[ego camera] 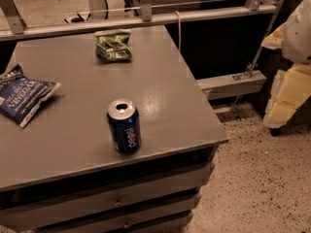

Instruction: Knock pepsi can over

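The pepsi can (pixel 123 126) stands upright near the front edge of the grey table (pixel 160 91). It is dark blue with white lettering, a silver top and a pull tab. A white and cream shape at the right edge of the view looks like my arm and gripper (pixel 287 76). It hangs over the floor, well to the right of the table and far from the can. It holds nothing that I can see.
A blue chip bag (pixel 22 97) lies at the table's left edge. A green snack packet (pixel 113 46) lies at the back. A metal rail (pixel 146 18) runs behind the table. Drawers (pixel 116 198) sit below the tabletop. Speckled floor (pixel 262 178) lies to the right.
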`<state>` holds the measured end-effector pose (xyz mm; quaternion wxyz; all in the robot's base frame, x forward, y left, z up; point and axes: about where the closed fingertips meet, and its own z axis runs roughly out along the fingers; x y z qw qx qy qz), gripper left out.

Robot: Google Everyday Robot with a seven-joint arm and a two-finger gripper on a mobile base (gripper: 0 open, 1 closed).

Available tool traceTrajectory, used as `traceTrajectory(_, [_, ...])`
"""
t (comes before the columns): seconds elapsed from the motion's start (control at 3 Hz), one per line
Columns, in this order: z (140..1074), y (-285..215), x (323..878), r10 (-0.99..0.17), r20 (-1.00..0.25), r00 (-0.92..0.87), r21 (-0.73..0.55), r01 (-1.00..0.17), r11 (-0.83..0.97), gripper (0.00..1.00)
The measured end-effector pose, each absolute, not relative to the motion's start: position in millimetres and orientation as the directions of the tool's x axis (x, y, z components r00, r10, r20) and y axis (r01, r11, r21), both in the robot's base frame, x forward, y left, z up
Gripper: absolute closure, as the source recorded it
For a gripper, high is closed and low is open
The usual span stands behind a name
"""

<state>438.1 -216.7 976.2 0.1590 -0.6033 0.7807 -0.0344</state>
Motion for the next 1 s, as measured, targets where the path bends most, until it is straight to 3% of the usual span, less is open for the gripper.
traceTrajectory(0.67, [969,-207,439,-0.944,-0.251,-0.215,-0.241,-0.931,0.276,0.00])
traceTrajectory(1.0, [944,-165,442,-0.919,-0.348,-0.186,-0.207,-0.940,0.269,0.00])
